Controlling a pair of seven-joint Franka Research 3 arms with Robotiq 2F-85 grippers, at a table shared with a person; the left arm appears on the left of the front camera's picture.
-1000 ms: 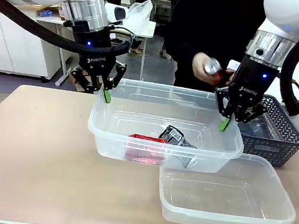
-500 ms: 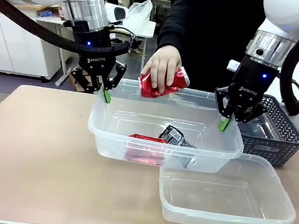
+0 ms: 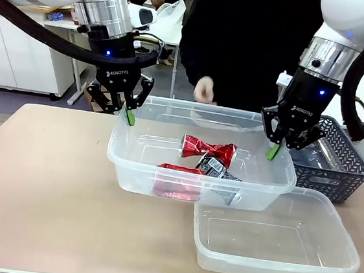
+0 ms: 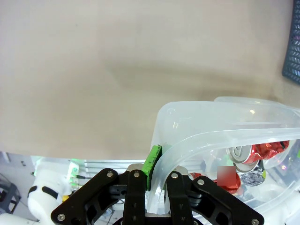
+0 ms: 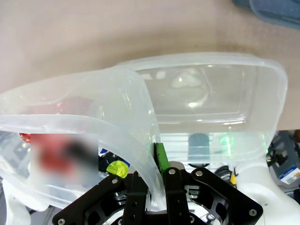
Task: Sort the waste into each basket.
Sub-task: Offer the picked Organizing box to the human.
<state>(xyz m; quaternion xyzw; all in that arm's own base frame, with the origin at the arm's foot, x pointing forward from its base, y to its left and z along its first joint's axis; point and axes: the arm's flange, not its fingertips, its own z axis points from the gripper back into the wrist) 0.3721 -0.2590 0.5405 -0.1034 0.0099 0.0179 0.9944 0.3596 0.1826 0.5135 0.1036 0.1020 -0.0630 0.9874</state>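
The clear tub [image 3: 116, 150] is clamped at its rim by the left tool [image 3: 130, 116] and the right tool [image 3: 272, 150]. Crushed red cans [image 3: 206, 150] are seen inside it.

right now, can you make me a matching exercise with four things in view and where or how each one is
1 left gripper
2 top red can
3 near tub
4 grey basket

a empty
b far right of the table
c shut on the far tub's rim
d lying in the far tub

1-c, 2-d, 3-a, 4-b
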